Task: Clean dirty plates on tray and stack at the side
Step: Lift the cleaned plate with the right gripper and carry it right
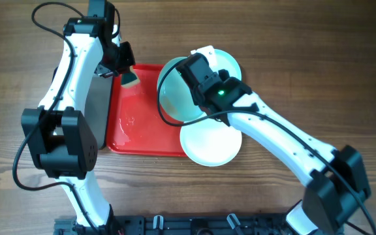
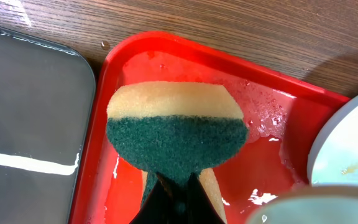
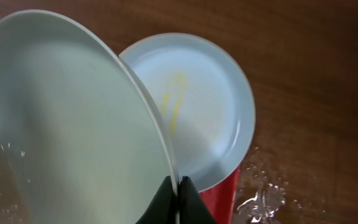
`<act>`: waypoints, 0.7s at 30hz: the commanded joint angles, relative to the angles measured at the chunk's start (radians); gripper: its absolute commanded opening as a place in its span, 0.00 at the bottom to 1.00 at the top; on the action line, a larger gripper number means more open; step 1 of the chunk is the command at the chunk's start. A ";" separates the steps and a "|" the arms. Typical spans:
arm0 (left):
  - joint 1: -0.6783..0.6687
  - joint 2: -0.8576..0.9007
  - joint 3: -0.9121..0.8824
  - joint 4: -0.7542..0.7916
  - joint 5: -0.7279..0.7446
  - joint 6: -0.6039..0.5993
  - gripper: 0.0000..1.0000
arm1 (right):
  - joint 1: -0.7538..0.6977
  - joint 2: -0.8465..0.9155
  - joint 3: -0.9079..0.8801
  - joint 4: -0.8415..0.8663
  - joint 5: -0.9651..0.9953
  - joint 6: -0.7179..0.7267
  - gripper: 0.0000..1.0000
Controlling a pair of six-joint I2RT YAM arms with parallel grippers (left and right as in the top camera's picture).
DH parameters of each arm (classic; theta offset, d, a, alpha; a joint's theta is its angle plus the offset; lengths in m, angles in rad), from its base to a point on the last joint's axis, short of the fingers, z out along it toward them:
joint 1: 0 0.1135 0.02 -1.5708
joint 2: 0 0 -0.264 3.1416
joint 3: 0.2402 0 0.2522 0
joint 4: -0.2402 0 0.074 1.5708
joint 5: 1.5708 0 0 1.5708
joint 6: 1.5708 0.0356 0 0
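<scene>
overhead: the left end effector [image 1: 126,70] pinches a sponge [image 1: 131,79] over the red tray [image 1: 142,134], at its far left corner. the right end effector [image 1: 189,67] grips a tilted plate [image 1: 175,98] above the tray's right end. a far plate [image 1: 235,65] and a near plate [image 1: 209,147] lie flat by that end.

left wrist: the fingers are pressed onto the sponge, with a black tray [image 2: 30,112] just beside the red one.

right wrist: the fingers clamp the tilted plate's rim, and a lower plate [image 3: 204,106] bears a yellow smear.

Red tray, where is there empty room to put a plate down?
The tray is bare across its wet left half, between the sponge and the held plate. Its right side is crowded by the other plates.
</scene>
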 commanded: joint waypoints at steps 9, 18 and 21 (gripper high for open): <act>0.008 -0.009 0.009 0.006 -0.014 -0.010 0.04 | 0.232 -0.069 0.002 0.002 0.588 -0.041 0.04; 0.008 -0.009 0.009 0.006 -0.014 -0.009 0.04 | 0.359 -0.069 0.002 0.009 0.863 -0.041 0.04; 0.008 -0.009 0.009 0.006 -0.014 -0.010 0.04 | 0.365 -0.069 0.002 0.013 0.862 -0.041 0.04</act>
